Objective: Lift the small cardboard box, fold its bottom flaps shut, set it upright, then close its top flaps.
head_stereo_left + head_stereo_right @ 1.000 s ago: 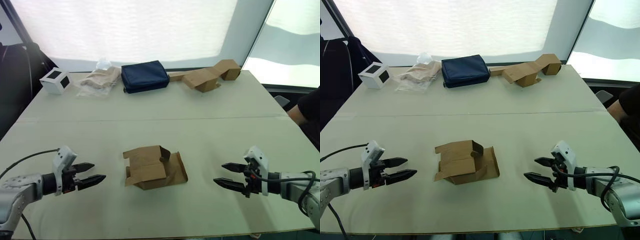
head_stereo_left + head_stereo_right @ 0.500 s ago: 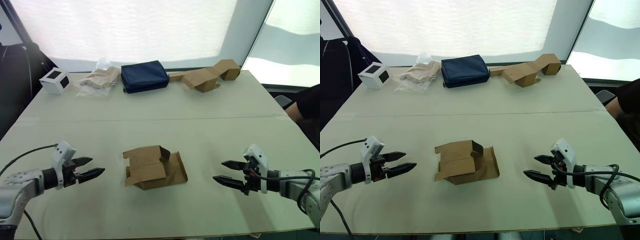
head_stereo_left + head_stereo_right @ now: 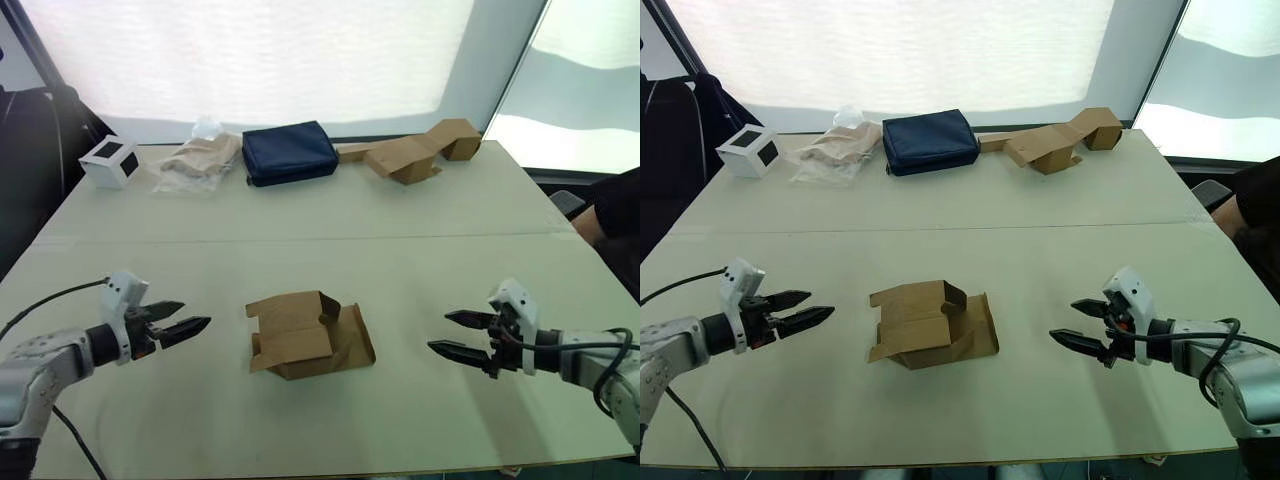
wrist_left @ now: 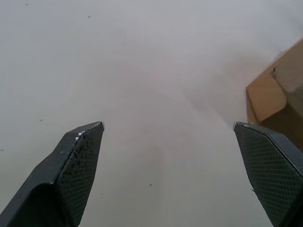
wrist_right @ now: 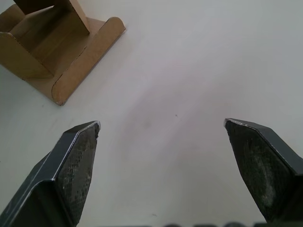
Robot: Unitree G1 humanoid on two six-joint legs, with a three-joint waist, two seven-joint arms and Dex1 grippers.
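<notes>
The small cardboard box lies collapsed on its side in the middle of the near table, plain brown, its flaps splayed flat toward the right. Left of it, apart from the cardboard, my left gripper hovers open with its tips pointing at the box. On the other side my right gripper is open too, a hand's width away from the flaps. Part of the box shows past the left fingers, and its splayed flaps show past the right fingers.
Along the far edge of the table stand a white cube with black squares, a crumpled plastic bag, a navy pouch and a longer bent cardboard piece. A person's arm shows at the right edge.
My left gripper has risen slightly and edged toward the far side of the table. My right gripper has drifted a little up and to the right. The box has not moved.
</notes>
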